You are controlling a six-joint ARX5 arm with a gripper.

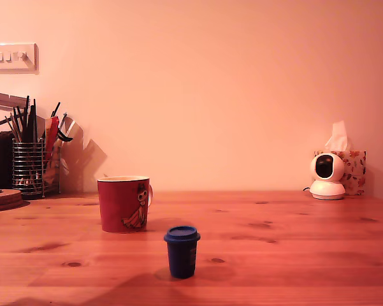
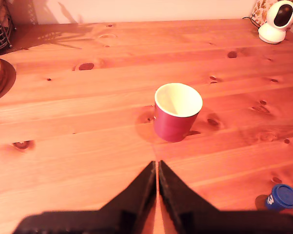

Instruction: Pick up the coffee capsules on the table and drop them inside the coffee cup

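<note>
The red ceramic mug (image 1: 123, 204) stands upright on the wooden table (image 1: 293, 255), left of centre in the exterior view, its pale inside showing at the rim and a cartoon figure printed on the side facing the camera. A small handle sticks out on the exterior view's right of the mug. The dark blue coffee capsule (image 1: 181, 251) stands upright with its wider rim on top, in the lower middle of that frame, nearer the camera than the mug and a little to its right, apart from it.

In the wrist view the gripper (image 2: 157, 165) fills the lower middle of the frame, its two black fingers (image 2: 136, 192) pressed together with only a thin slit between them, holding nothing. It hangs above bare table, with the mug beyond the tips and the capsule off to one side near the frame's lower right corner.

At the exterior view's far left a wire mesh utensil holder (image 1: 28, 169) holds dark utensils, below a wall switch (image 1: 13, 57). At the far right a small white camera (image 1: 327, 176) stands in front of a floral tissue box (image 1: 352, 171)
</note>
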